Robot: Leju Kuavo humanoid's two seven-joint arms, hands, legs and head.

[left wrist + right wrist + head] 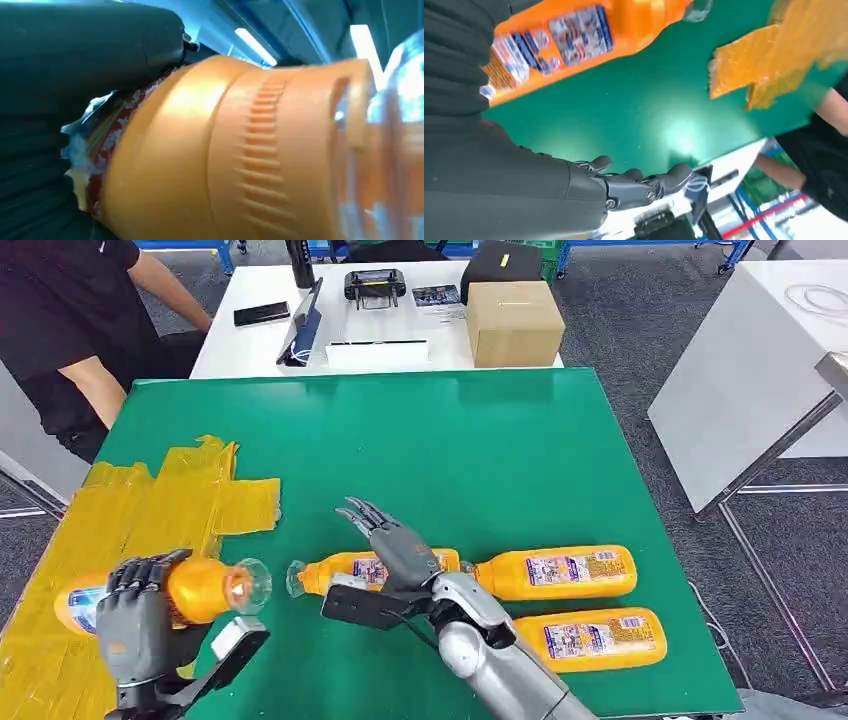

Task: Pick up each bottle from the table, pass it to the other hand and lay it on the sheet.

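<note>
**Orange bottle gripped by left hand over sheet**

Grey fingers of the left hand [135, 625] wrap the held bottle [190, 590] at about 7 o'clock on the table [480, 440], above the yellow sheet [150, 510]. The bottle lies level, its clear cap pointing toward 3 o'clock; in the left wrist view its ribbed orange shoulder [250, 150] sits tight against the dark palm.

The right hand [395, 545] is spread and holds nothing, fingers reaching toward 11 o'clock, poised over the near bottle [345, 568]. In the right wrist view its fingers [644, 187] stand apart above the green top.

Three bottles lie on their sides on the table at about 5 o'clock. The near bottle is partly hidden by the right hand. A second bottle [560, 572] lies just beside it, and a third [590, 638] lies closer to the table's front edge, beside the right forearm.

Beyond, at 12 o'clock, a white desk [260, 330] carries a cardboard box [514, 322], a phone [261, 313] and a controller [375, 285]. A person [70, 330] in black sits at 10 o'clock.

Each bottle is orange with a printed label and a clear cap.
</note>
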